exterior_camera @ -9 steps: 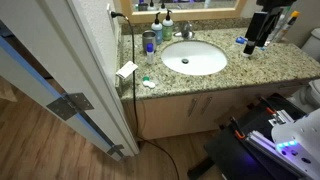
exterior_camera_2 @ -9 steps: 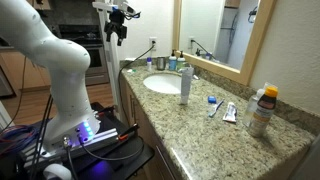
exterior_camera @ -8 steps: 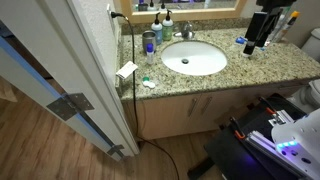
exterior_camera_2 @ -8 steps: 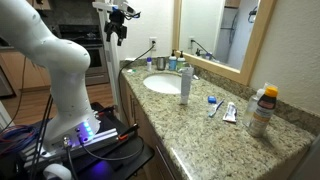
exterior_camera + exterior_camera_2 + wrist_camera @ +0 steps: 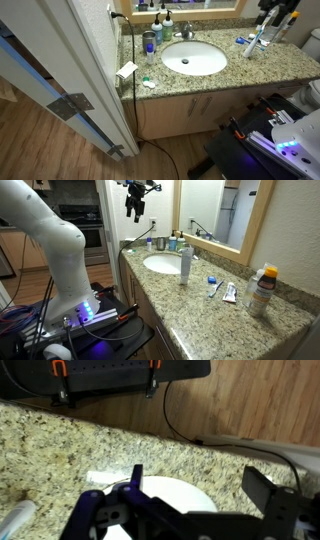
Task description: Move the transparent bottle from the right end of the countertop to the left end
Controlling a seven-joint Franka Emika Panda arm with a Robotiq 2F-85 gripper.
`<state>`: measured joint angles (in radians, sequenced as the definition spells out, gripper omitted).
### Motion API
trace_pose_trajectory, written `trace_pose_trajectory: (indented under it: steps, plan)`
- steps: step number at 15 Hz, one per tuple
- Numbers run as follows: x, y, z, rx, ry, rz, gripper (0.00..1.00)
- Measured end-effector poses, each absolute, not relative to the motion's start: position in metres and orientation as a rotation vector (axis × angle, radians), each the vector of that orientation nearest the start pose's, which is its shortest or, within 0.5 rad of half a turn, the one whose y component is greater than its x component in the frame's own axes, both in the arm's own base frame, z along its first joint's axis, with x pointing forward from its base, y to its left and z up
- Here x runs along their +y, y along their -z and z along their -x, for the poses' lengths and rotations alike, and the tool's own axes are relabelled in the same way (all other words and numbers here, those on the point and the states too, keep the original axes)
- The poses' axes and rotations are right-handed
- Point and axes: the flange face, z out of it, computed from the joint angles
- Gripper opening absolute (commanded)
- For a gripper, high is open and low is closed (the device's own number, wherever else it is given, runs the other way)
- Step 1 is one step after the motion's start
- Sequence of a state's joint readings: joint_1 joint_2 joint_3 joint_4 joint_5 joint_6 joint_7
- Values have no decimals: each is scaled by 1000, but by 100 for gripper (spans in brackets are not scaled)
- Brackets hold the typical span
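Observation:
The granite countertop (image 5: 200, 82) with a white oval basin (image 5: 194, 58) shows in both exterior views. A clear bottle and one with an orange cap (image 5: 262, 288) stand at the near end of the countertop (image 5: 200, 315). A tall white tube (image 5: 184, 264) stands beside the basin (image 5: 160, 263). My gripper (image 5: 272, 10) hangs high above the counter, touching nothing; it also shows in an exterior view (image 5: 135, 202). In the wrist view the gripper (image 5: 200, 485) is open and empty, looking down on granite (image 5: 60, 440) and the basin (image 5: 175, 495). No bottle shows in the wrist view.
A grey cup (image 5: 149, 42) and the faucet (image 5: 186, 30) stand at the door end. A toothpaste tube (image 5: 230, 292) and a small blue item (image 5: 211, 280) lie between the bottles and the tall white tube. A mirror (image 5: 215, 215) backs the counter. A door (image 5: 70, 70) stands open beside it.
My gripper has risen and shifted sideways over the counter, still open and empty. The things on the counter have not moved.

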<state>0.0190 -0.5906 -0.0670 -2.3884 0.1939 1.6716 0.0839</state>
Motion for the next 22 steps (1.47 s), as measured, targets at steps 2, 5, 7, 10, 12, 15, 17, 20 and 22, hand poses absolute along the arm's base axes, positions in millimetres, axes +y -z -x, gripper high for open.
trace_pose_trajectory:
  steps: [2,5,7,10,12,15,17,20,22]
  plan:
    - [-39,-533,-360,317,-154,2861,100]
    - [-39,-534,-360,316,-156,2868,100]
    - [-36,-522,-364,350,-165,2898,100]
    - [-84,-498,-388,600,-119,2871,100]
    - [-142,-494,-395,778,-78,2807,100]
    - [-223,-513,-394,1000,4,2710,100]
    - [-239,-520,-396,1042,25,2692,100]
    - [-238,-515,-403,1103,34,2716,100]
    - [-255,-502,-418,1256,105,2678,100]
